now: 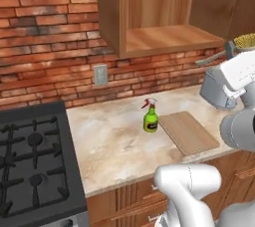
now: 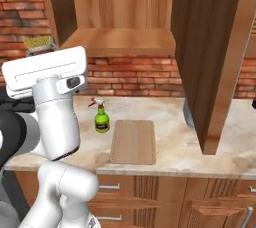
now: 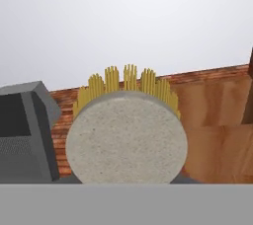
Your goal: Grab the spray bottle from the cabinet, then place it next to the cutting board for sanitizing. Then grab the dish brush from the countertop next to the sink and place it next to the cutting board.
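The dish brush (image 3: 126, 135) sits raised in the air in the hand (image 1: 230, 51), which is clenched on it; its round pale grey speckled end faces the hand view, yellow bristles fanning behind. The green spray bottle (image 1: 150, 117) stands upright on the surface (image 1: 109, 141), just left of the cutting board (image 1: 188, 132).

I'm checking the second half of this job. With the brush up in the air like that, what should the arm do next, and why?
Probably carry the dish brush down toward the cutting board. The brush is raised high at cabinet level, the spray bottle already stands beside the board, and bare countertop lies around it.
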You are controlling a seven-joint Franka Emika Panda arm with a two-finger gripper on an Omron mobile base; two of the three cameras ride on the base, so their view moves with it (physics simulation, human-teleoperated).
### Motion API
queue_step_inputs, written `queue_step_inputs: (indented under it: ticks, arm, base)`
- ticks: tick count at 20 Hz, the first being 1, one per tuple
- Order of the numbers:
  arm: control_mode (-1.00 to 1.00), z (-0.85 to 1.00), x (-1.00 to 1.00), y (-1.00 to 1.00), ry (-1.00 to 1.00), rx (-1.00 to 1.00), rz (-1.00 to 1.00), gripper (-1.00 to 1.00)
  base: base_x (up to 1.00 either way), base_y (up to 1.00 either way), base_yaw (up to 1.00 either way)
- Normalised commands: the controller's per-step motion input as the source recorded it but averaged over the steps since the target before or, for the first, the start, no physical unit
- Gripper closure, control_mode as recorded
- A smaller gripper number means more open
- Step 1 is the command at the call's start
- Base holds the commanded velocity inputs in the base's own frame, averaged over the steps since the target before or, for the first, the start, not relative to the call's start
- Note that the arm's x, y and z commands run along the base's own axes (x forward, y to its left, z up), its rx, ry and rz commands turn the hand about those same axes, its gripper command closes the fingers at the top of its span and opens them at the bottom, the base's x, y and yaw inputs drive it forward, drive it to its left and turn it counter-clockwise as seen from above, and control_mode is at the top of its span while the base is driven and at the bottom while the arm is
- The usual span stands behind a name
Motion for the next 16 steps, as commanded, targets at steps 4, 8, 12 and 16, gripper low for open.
queue_step_inputs:
  ticks: [4, 8, 12, 16]
  arm:
    - [1.0, 0.0, 0.0, 0.0, 0.0, 0.0, 0.0, 1.0]
    - [1.0, 0.0, 0.0, 0.0, 0.0, 0.0, 0.0, 1.0]
    - [1.0, 0.0, 0.0, 0.0, 0.0, 0.0, 0.0, 1.0]
    - [1.0, 0.0, 0.0, 0.0, 0.0, 0.0, 0.0, 1.0]
  base:
    - [0.42, 0.04, 0.29]
    - [0.16, 0.0, 0.32]
    - [0.0, 0.0, 0.3]
    - [0.0, 0.0, 0.28]
